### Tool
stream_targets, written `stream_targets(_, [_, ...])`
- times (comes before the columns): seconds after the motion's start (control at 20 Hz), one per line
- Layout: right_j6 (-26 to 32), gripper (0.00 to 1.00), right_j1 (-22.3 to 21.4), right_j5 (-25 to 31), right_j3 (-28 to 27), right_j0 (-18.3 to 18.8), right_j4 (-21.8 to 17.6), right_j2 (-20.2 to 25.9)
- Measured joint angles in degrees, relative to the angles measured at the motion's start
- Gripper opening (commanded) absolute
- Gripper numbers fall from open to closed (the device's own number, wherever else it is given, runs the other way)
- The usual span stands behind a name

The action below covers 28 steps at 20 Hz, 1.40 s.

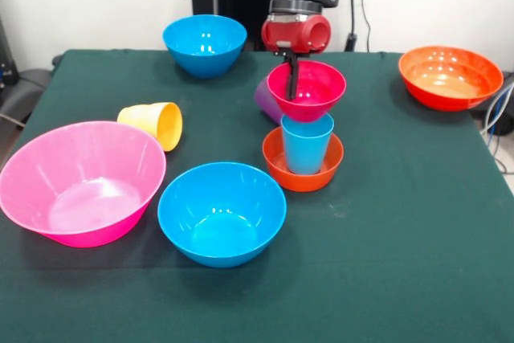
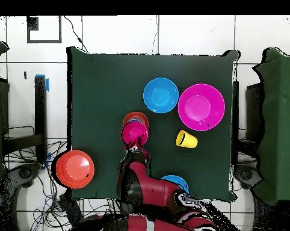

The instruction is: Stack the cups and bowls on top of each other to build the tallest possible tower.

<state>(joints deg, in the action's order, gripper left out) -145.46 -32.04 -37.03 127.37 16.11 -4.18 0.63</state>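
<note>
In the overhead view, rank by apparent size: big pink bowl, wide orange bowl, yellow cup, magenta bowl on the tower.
1. big pink bowl
2. wide orange bowl
3. magenta bowl, though it sits higher, nearer the camera
4. yellow cup

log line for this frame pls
tower: orange-red bowl > light blue cup > magenta bowl | gripper: on magenta bowl rim | yellow cup: on its side

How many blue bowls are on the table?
2. One glossy blue plastic bowl sits at the table's far edge beside the robot; the other blue bowl sits near the front, next to the big pink bowl.

Tower (image 1: 303,130) upright — magenta bowl (image 1: 307,88) topmost.
</note>
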Motion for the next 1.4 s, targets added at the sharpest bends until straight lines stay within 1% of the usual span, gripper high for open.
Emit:
stream_targets(0.25, [0.0, 0.00, 1.0, -2.4, 0.0, 0.0, 0.0, -0.2])
stream_targets(0.55, [0.0, 0.00, 2.0, -4.0, -0.1, 0.7, 0.0, -0.4])
stream_targets(0.9, [0.0, 0.00, 3.3, -4.1, -1.0, 1.9, 0.0, -0.4])
stream_targets(1.4, [0.0, 0.00, 3.4, -4.0, -3.4, 2.5, 0.0, -0.2])
